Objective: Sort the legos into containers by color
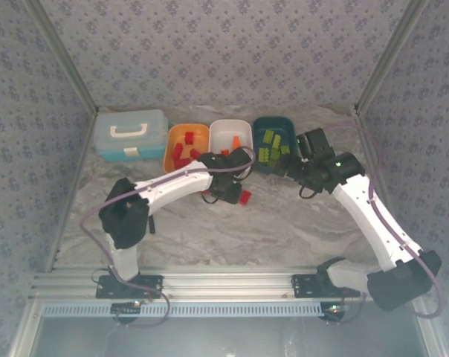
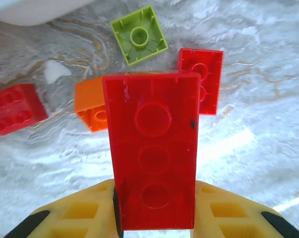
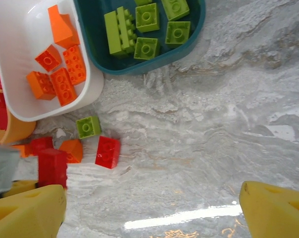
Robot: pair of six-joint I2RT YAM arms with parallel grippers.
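My left gripper (image 2: 154, 201) is shut on a long red lego (image 2: 154, 153), which stands between its yellow fingers just above the table. On the marble below it lie a green lego (image 2: 138, 34), a red one (image 2: 201, 79), an orange one (image 2: 90, 106) and another red one (image 2: 16, 109). In the top view that gripper (image 1: 228, 186) hangs in front of the white tray (image 1: 230, 136). The orange tray (image 1: 186, 145) holds red bricks, and the teal tray (image 1: 275, 140) holds green ones. My right gripper (image 3: 152, 213) is open and empty, hovering near the teal tray (image 3: 139, 67).
A light blue lidded case (image 1: 130, 134) stands at the back left beside the orange tray. Patterned walls close in the table on three sides. Bare marble stretches to the right of the loose bricks (image 3: 108, 151).
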